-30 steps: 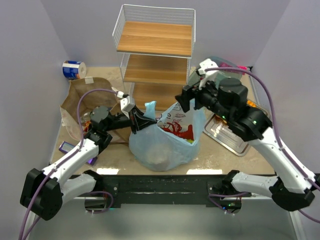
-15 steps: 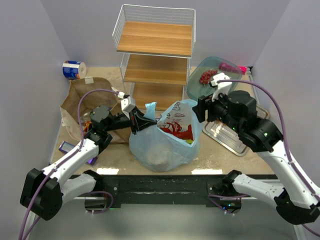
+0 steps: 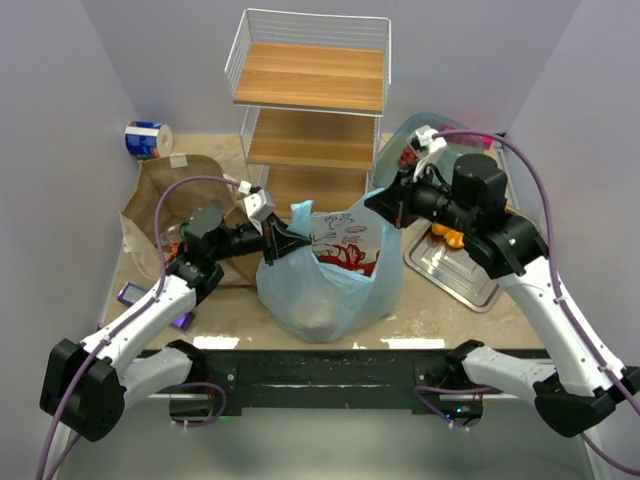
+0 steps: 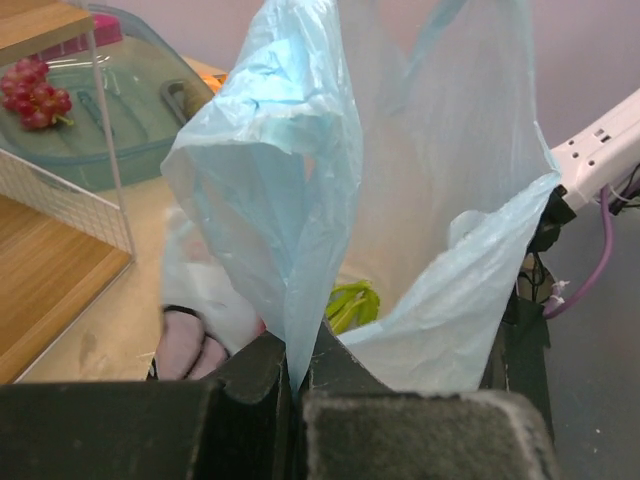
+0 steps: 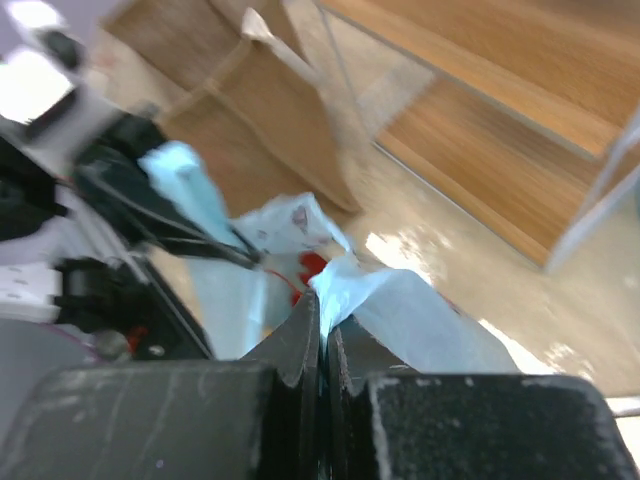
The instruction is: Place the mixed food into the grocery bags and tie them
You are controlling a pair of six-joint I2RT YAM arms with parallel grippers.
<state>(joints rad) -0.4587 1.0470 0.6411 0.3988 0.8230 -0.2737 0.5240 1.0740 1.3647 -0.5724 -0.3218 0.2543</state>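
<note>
The light-blue plastic bag (image 3: pixel 330 285) stands open at the table's front centre. Red food (image 3: pixel 352 256) shows in its mouth, and a green leek (image 4: pixel 352 303) lies inside in the left wrist view. My left gripper (image 3: pixel 285 243) is shut on the bag's left handle (image 4: pixel 300 180), which stands up between the jaws. My right gripper (image 3: pixel 380 203) is shut on the bag's right top edge (image 5: pixel 410 315), with blue film pinched between its jaws. The brown paper bag (image 3: pixel 165 195) stands at the left, behind my left arm. An orange bread (image 3: pixel 447 236) lies on the metal tray (image 3: pixel 455 278).
A wire shelf rack with wooden boards (image 3: pixel 310 110) stands behind the plastic bag. A teal see-through dish (image 4: pixel 110 120) with red grapes is at the back right. A blue-and-white roll (image 3: pixel 148 138) sits in the back left corner, and a purple bar (image 3: pixel 130 294) lies near the front left.
My right gripper swung right and a little to the front, then moved left to the plastic bag's right edge and shut on it. The left gripper kept its hold on the left handle.
</note>
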